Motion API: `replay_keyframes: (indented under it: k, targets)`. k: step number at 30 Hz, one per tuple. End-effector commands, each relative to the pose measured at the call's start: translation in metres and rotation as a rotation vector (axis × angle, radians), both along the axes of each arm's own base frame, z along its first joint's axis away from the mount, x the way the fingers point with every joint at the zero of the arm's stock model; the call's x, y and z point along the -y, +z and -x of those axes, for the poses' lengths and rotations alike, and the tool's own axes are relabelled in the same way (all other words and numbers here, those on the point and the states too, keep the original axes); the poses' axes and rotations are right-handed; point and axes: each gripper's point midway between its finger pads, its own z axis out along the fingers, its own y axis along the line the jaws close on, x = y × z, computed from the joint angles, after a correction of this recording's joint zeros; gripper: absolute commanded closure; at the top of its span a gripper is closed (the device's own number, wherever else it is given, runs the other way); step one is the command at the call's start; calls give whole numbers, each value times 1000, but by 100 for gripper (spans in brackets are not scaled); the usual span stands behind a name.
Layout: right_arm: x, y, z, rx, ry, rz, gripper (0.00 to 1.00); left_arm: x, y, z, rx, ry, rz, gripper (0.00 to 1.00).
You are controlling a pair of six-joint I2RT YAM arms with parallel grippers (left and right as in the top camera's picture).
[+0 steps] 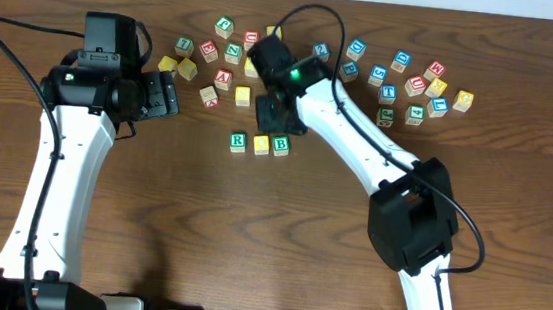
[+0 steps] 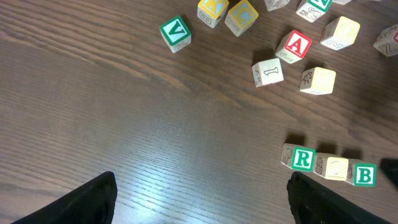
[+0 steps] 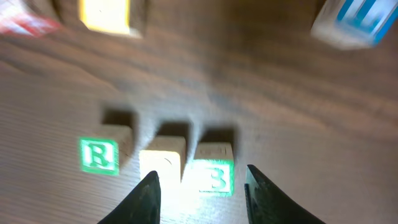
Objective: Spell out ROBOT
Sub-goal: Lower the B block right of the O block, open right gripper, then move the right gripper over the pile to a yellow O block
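- Wooden letter cubes, overhead view: R block (image 1: pixel 237 142), yellow block (image 1: pixel 260 145) and B block (image 1: pixel 280 144) stand in one row near the table centre. The right gripper (image 1: pixel 278 118) hangs just behind the row. Judged step: third letter set. The next move calls for a second O from the scattered blocks (image 1: pixel 393 80), whose letters are too small to read reliably.
- Left wrist view: left gripper (image 2: pixel 199 202) has its fingers apart and empty, well apart from the row. The fingers are cut off at the frame edge.
- Right wrist view: fingers are apart with nothing clamped, flanking the B block. The picture is blurred and the yellow block's letter is unreadable.
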Motion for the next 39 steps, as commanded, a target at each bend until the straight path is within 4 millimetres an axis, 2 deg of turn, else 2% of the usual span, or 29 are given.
replay_keyframes:
  k: [1,5,8,14,31,39]
  targets:
    - [-2,39,-24,106,40,-35,59,-1,3,-3,8,15,5,14]
    - [-5,61,-43,180,22,-84,55,-1,3,-3,8,15,5,13]
    - [-10,69,-57,235,14,-123,53,-1,3,-3,8,15,5,13]
    - [-23,82,-73,317,12,-181,50,-1,3,-3,8,15,5,13]
    - [-35,85,-81,355,-20,-234,49,-1,3,-3,8,15,5,13]
    - [-22,89,-85,337,-36,-240,50,-1,3,-2,4,15,5,13]
